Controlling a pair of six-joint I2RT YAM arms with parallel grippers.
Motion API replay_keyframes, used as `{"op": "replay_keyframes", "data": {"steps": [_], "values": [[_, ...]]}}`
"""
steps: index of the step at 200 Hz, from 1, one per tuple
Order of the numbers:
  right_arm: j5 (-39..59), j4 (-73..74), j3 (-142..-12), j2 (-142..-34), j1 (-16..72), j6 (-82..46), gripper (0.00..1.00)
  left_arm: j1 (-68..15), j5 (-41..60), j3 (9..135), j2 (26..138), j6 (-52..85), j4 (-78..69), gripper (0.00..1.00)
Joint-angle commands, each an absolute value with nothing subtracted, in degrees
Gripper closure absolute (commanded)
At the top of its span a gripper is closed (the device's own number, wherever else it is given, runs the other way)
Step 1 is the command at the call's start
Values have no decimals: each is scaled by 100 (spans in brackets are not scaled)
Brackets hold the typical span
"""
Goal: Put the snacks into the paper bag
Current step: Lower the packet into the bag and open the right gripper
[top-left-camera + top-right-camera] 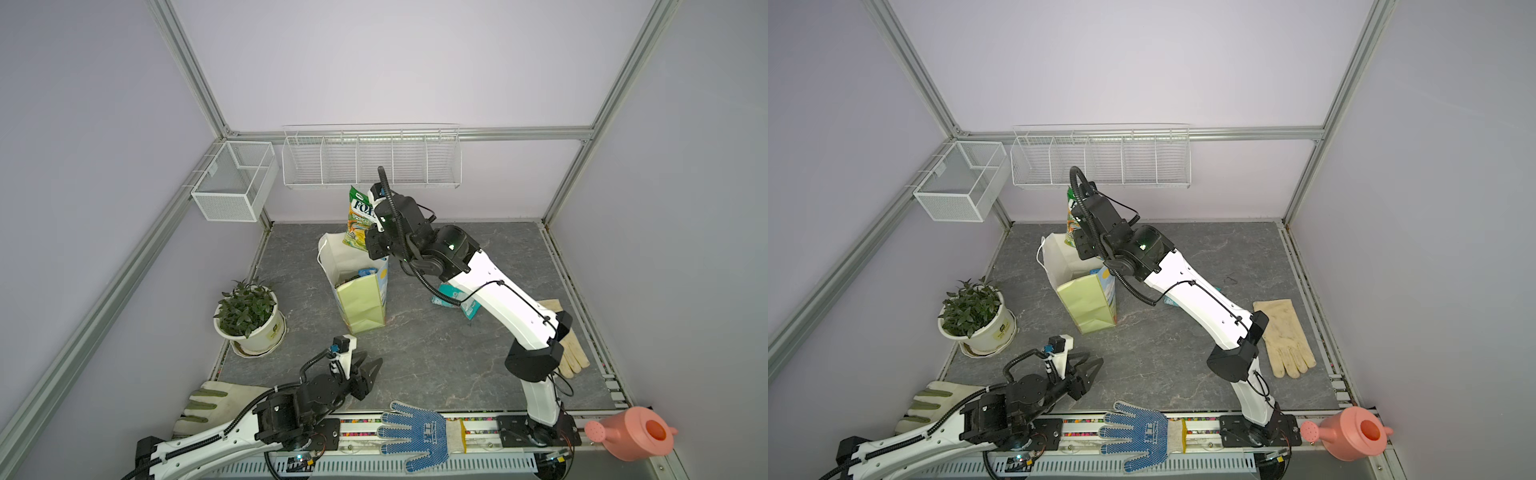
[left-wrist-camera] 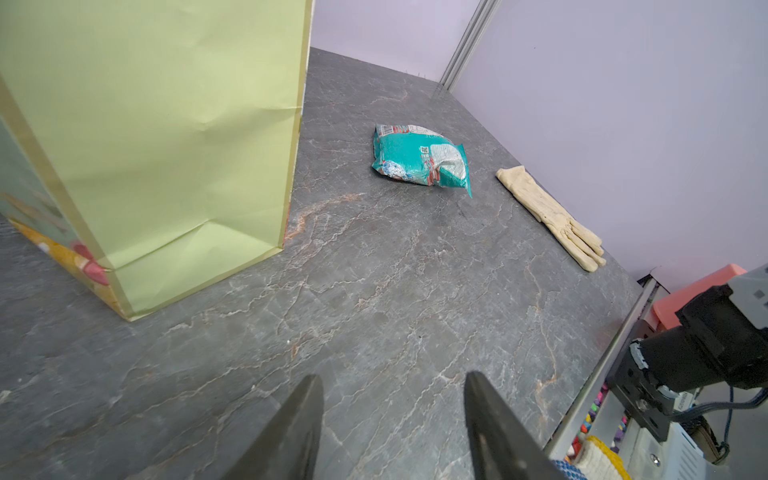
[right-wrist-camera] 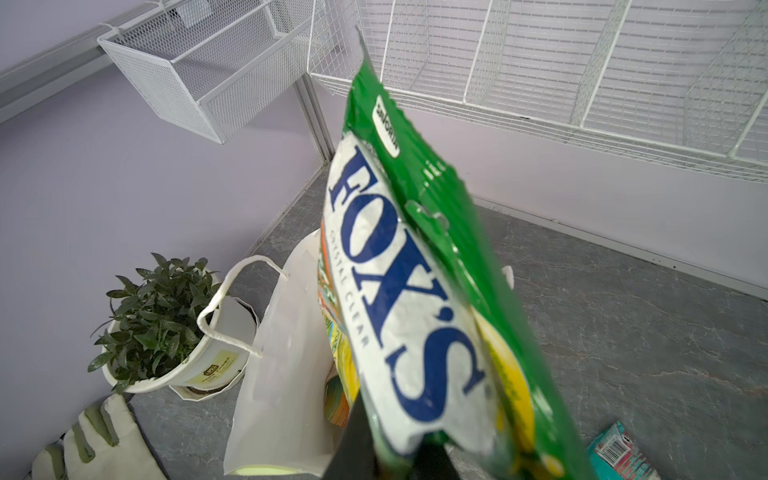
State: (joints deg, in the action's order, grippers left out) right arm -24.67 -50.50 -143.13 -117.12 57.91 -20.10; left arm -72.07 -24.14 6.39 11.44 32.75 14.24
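Right gripper (image 3: 390, 453) clamped on green glossy FOX'S packet (image 1: 358, 220) over open tall paper bag (image 1: 360, 307). Left gripper (image 2: 392, 395) half-spread, empty. Teal plastic packet (image 2: 419, 160) right of bag, white-potted plant (image 1: 247, 309) left.

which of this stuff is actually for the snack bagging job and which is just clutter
For the job:
paper bag
green Fox's packet, held by the right gripper
teal packet, not yet bagged

Lying about:
potted plant
cream glove
blue dotted glove
pink watering can
wire baskets
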Motion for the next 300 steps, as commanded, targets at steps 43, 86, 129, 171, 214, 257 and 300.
{"op": "replay_keyframes", "data": {"steps": [43, 86, 129, 171, 214, 257, 300], "values": [[-2606, -4481, -14537, -11908, 5830, -1927, 93, -7242, -2364, 560, 1055, 3296, 1467, 45], [-2577, -4462, -14590, -12057, 5827, -1942, 93, -7242, -2340, 537, 1023, 3295, 1467, 45], [-2566, -4467, -14620, -12172, 5832, -1908, 93, -7242, -2337, 536, 969, 3296, 1518, 45], [-2554, -4521, -14624, -12224, 5827, -1898, 93, -7242, -2347, 527, 897, 3296, 1545, 45], [-2506, -4570, -14625, -12285, 5830, -1925, 92, -7245, -2347, 527, 888, 3303, 1582, 45], [-2457, -4588, -14625, -12322, 5829, -1947, 92, -7242, -2338, 514, 861, 3313, 1595, 45], [-2422, -4597, -14625, -12331, 5830, -1973, 88, -7242, -2338, 514, 844, 3320, 1617, 45]]}}
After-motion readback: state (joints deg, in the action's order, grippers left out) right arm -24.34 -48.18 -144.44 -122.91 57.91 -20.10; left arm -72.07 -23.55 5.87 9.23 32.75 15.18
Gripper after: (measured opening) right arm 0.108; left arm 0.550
